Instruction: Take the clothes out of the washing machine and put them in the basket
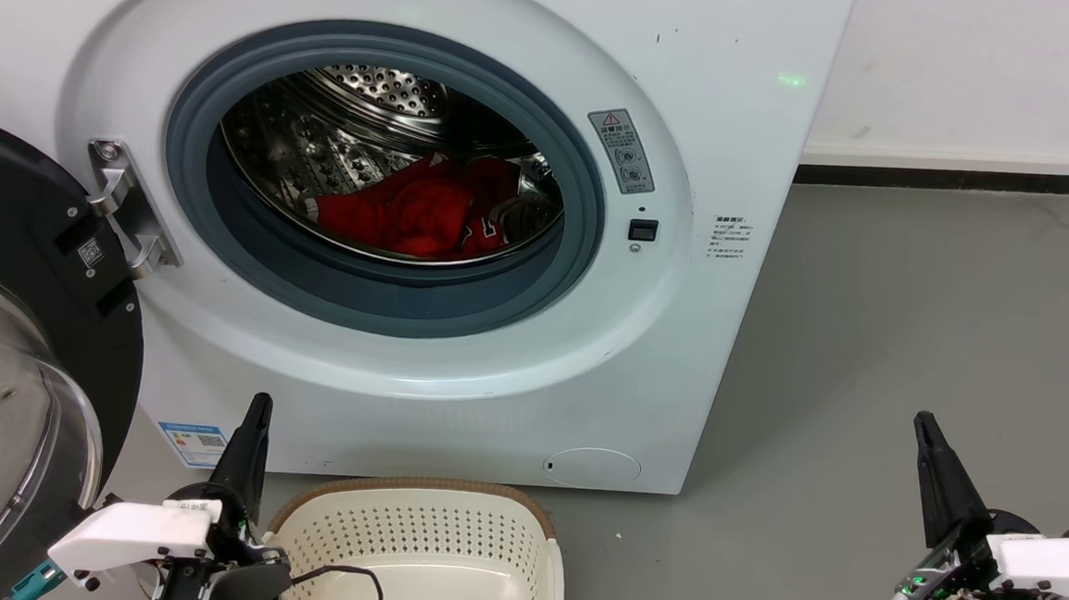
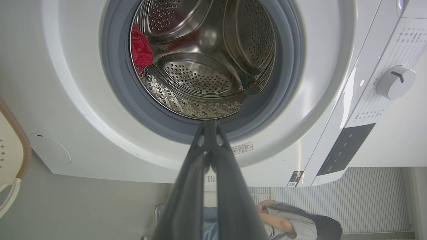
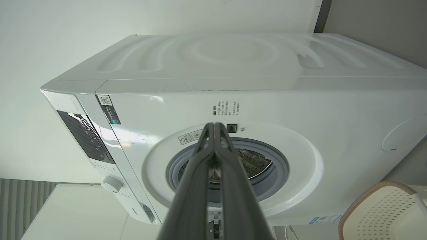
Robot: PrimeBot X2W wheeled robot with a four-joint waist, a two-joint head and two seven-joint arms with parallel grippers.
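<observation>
The red clothes [image 1: 415, 209] lie bunched low in the drum [image 1: 361, 108] of the washing machine [image 1: 731, 117], whose door [image 1: 2, 212] is open at left. The basket [image 1: 418, 534] waits just in front, and no clothes show in it. The left gripper [image 1: 257, 413] and right gripper [image 1: 930, 440] hang near, jaws clenched on nothing. The first reach looks unstarted: one gripper must open and enter the porthole [image 1: 376, 309].

The white washing machine [image 1: 491, 399] stands with its black-rimmed glass door [image 1: 10, 379] swung wide open at 8 o'clock of the porthole. Bright red clothes [image 1: 415, 209] lie crumpled in a heap at 6 o'clock of the perforated steel drum [image 1: 361, 95]. The cream basket [image 1: 412, 484], brown-rimmed and perforated, sits upright on the floor at 6 o'clock of the washer, just beside its base.
</observation>
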